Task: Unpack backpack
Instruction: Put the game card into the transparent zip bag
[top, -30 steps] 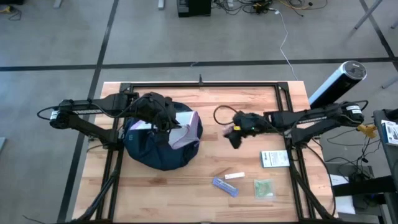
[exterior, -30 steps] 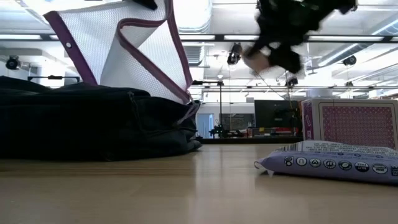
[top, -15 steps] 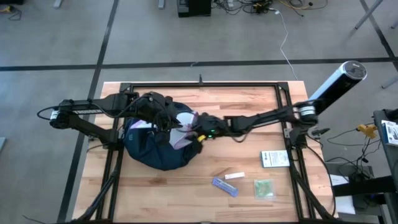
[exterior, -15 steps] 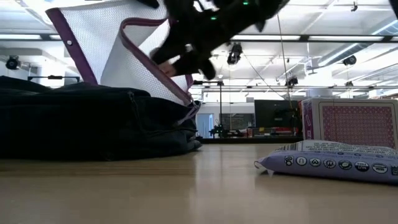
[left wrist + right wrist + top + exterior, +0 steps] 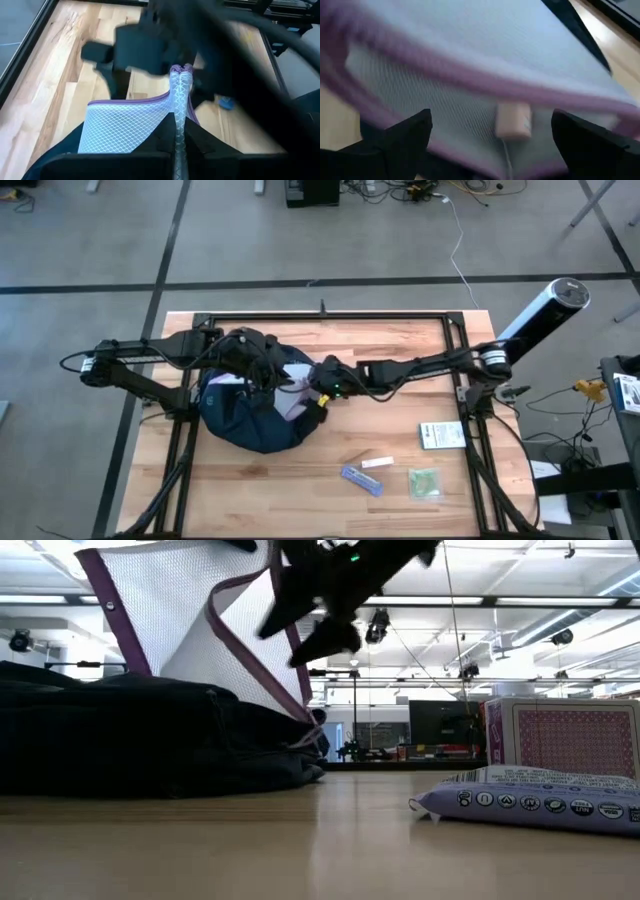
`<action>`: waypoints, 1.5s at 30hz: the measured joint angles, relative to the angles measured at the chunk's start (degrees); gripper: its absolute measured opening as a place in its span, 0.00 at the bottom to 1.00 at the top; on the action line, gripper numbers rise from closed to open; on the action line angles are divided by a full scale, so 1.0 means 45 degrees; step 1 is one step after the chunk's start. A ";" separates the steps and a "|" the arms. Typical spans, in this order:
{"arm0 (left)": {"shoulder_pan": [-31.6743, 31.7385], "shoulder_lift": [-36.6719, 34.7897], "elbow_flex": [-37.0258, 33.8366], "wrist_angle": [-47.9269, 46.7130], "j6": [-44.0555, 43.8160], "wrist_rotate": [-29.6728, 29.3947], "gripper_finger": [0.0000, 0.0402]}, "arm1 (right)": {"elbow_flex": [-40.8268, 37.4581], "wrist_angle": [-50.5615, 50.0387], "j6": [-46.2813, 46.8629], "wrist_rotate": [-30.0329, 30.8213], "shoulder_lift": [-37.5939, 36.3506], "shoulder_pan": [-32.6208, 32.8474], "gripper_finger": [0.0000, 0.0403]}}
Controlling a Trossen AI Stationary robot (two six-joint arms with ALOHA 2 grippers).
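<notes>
Right gripper (image 5: 318, 385): jaws spread wide, nothing between them; it sits at the near edge of the mesh pouch (image 5: 297, 392), over the backpack's open top. A second ago it hung mid-table, well apart from the bag, with something small and pale in its jaws; that is no longer in them, and now lies in the pouch.
Right wrist view: both dark fingers (image 5: 395, 137) flank the pouch's purple edge, a small pale-pink box with a cord, just let go, in the pouch below them.
Left gripper (image 5: 177, 137): closed on the pouch's purple seam, holding it upright out of the bag; unchanged over the last second.
Backpack (image 5: 245, 415): dark navy, slumped on the table's left half, under both grippers.
Already out: card box (image 5: 441, 435), purple packet (image 5: 361, 479), white strip (image 5: 377, 463), small green bag (image 5: 424, 482), all on the right half of the table (image 5: 400, 340).
Meaning: right arm has brought its item to the pouch and let it go there, while the left holds the pouch open.
</notes>
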 joint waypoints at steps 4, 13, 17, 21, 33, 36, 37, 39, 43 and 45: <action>0.0000 0.0000 0.0000 0.0118 0.0026 0.0000 0.00 | -0.0405 -0.2502 -0.2012 -0.0387 -0.1272 0.0610 0.94; 0.0000 0.0000 0.0000 0.0128 0.0194 0.0005 0.00 | -0.1997 -0.6356 -0.2121 -0.2256 -0.3474 0.3006 0.94; 0.0000 0.0000 0.0000 0.0129 0.0198 0.0005 0.00 | -0.2916 -0.6134 -0.1076 -0.2296 -0.3315 0.4466 0.94; 0.0000 0.0000 0.0000 0.0127 0.0228 0.0010 0.00 | -0.3829 -0.4709 -0.0467 -0.2325 -0.3062 0.4904 0.94; 0.0000 0.0000 0.0000 0.0120 0.0238 0.0015 0.00 | -0.6735 -0.3397 -0.0353 -0.1966 -0.1977 0.4957 0.94; 0.0000 0.0000 0.0000 0.0120 0.0203 0.0016 0.00 | -0.6573 -0.2925 -0.0305 -0.2028 -0.1549 0.4962 0.94; 0.0001 0.0000 0.0000 0.0120 0.0199 0.0019 0.00 | -0.6395 -0.2678 -0.0267 -0.2217 -0.1434 0.4963 0.94; 0.0005 0.0000 0.0000 0.0125 0.0197 0.0019 0.00 | -0.5978 -0.2438 -0.0413 -0.2468 -0.1295 0.5046 0.92; 0.0001 0.0000 0.0000 0.0133 0.0186 0.0015 0.00 | -0.5337 -0.2394 -0.1215 -0.2446 -0.1186 0.5184 0.88; 0.0001 0.0000 0.0000 0.0134 0.0168 0.0015 0.00 | -0.5310 -0.2383 -0.1647 -0.2095 -0.0984 0.5134 0.84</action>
